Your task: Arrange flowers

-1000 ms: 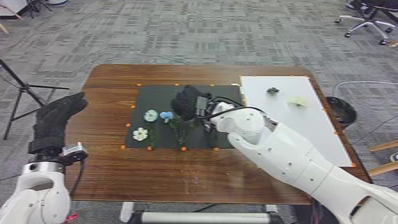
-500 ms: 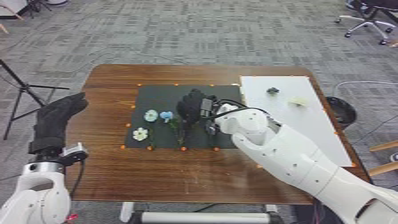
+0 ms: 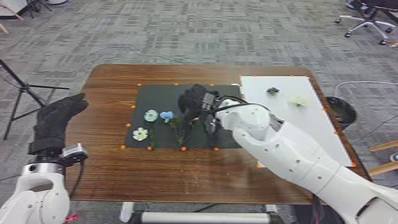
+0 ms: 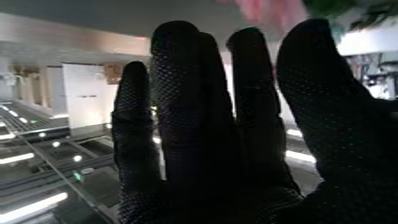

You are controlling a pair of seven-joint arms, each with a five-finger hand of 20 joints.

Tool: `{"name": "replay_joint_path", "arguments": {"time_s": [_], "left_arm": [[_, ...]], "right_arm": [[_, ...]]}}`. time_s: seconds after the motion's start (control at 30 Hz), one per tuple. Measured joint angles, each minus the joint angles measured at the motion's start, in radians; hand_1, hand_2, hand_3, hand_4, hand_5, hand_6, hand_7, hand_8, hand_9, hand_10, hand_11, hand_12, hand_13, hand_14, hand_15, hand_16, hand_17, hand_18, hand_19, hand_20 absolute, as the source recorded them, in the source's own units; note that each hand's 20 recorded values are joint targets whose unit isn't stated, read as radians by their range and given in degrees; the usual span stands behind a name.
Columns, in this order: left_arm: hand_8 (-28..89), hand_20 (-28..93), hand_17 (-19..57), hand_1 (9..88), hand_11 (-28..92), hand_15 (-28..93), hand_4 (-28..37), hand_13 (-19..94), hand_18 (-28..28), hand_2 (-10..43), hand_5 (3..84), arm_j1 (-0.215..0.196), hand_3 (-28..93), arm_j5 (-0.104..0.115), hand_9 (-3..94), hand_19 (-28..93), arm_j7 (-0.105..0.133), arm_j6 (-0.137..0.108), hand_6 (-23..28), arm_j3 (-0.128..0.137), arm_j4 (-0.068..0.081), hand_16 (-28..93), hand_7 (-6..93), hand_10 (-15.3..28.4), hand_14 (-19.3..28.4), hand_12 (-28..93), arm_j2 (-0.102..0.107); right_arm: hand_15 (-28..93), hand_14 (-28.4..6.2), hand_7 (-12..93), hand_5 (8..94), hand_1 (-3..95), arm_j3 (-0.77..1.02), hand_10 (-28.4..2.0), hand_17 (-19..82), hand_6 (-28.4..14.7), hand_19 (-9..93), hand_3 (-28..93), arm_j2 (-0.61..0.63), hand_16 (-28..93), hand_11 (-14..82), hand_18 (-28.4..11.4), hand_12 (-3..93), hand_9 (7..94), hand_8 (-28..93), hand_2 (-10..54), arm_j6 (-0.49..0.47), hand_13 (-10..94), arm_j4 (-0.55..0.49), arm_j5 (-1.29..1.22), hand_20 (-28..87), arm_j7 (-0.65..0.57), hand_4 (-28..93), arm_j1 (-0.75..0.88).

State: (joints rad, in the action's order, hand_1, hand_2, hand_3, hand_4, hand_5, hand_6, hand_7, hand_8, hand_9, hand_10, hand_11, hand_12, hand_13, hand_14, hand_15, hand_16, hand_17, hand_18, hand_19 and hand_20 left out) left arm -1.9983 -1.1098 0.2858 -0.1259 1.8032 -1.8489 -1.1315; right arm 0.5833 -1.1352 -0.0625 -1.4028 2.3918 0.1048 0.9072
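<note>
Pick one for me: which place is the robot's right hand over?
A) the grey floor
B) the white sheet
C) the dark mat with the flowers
C: in the head view the right hand is over the dark mat, just right of the blue flower, while the white sheet lies farther right.

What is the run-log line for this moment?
right hand open over black mat | blue flower and white flower on mat | left hand open at left edge of table
</note>
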Motion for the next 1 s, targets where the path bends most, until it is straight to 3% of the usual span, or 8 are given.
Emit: {"name": "replay_joint_path", "arguments": {"time_s": [0.13,0.27,0.43,0.57,0.7,0.83,1.0], "left_arm": [[-8,19,4.8,27.3,22,19,-23.1,40,13.5,2.1,54.4,-0.001,68,-0.001,51.0,12,-0.001,0.0,-0.9,0.0,-0.001,4,15.7,13.9,16.9,15,0.0],[-8,19,4.8,27.3,22,19,-23.0,40,13.5,2.1,54.6,-0.003,68,-0.001,51.1,12,-0.003,0.0,-0.9,0.0,-0.003,4,15.7,14.1,16.8,15,0.001],[-8,19,5.5,27.9,22,19,-22.6,41,13.3,1.9,55.6,-0.008,68,0.0,52.3,12,0.003,-0.014,-1.0,-0.005,-0.009,4,16.3,14.0,17.0,15,0.002],[-8,19,5.6,28.0,22,19,-22.5,41,13.3,1.8,55.8,-0.023,68,0.002,52.4,12,0.013,-0.051,-0.9,-0.017,-0.019,4,16.5,14.1,16.9,15,0.002],[-8,19,5.6,28.2,23,20,-22.4,41,13.3,1.8,55.8,-0.034,68,0.003,52.7,12,0.018,-0.058,-0.8,-0.027,-0.021,4,16.6,14.2,16.9,15,0.0],[-8,19,5.8,28.3,23,20,-22.3,41,13.2,1.9,56.0,-0.04,68,0.004,52.8,12,0.024,-0.058,-0.9,-0.034,-0.021,4,16.7,14.2,17.0,15,-0.002],[-8,20,6.3,28.3,23,20,-22.1,42,13.2,1.8,56.2,-0.045,68,0.007,52.9,13,0.035,-0.061,-1.1,-0.034,-0.021,4,16.9,14.2,17.0,15,-0.005]], "right_arm": [[37,-9.9,23,59.5,39.7,0.013,-11.8,26,2.2,44,68,0.007,30,13.4,-17.5,18.9,63.5,-10,-8.9,-0.011,62,-0.028,-0.053,46,-0.013,-17,-0.019],[28,-11.1,21,57.9,34.8,0.05,-12.6,25,1.7,40,66,0.037,30,12.7,-17.9,18.9,62.2,-11,-5.1,-0.019,60,-0.094,-0.109,43,-0.033,-16,-0.035],[25,-11.4,20,57.1,33.6,0.18,-13.1,25,1.2,40,66,0.108,30,12.3,-18.2,18.9,61.4,-10,-6.0,-0.003,60,-0.212,-0.215,43,-0.108,-16,-0.006],[23,-11.4,19,55.2,33.7,0.289,-13.3,25,0.6,40,67,0.175,30,11.9,-18.3,19.0,60.2,-9,-7.9,0.085,60,-0.239,-0.234,43,-0.172,-15,0.045],[22,-11.7,16,52.1,33.5,0.375,-13.5,24,-0.2,46,67,0.241,31,11.2,-19.2,19.1,58.5,-8,-9.4,0.179,62,-0.227,-0.2,46,-0.231,-15,0.111],[24,-11.5,15,50.2,32.6,0.471,-13.5,23,-0.9,54,66,0.28,31,10.7,-20.4,19.2,56.9,-8,-9.5,0.146,64,-0.195,-0.123,50,-0.245,-15,0.179],[26,-11.7,14,49.2,31.5,0.568,-13.5,23,-1.1,55,66,0.303,31,10.0,-21.0,19.1,55.6,-7,-9.5,0.01,64,-0.168,-0.094,51,-0.252,-15,0.246]]}}
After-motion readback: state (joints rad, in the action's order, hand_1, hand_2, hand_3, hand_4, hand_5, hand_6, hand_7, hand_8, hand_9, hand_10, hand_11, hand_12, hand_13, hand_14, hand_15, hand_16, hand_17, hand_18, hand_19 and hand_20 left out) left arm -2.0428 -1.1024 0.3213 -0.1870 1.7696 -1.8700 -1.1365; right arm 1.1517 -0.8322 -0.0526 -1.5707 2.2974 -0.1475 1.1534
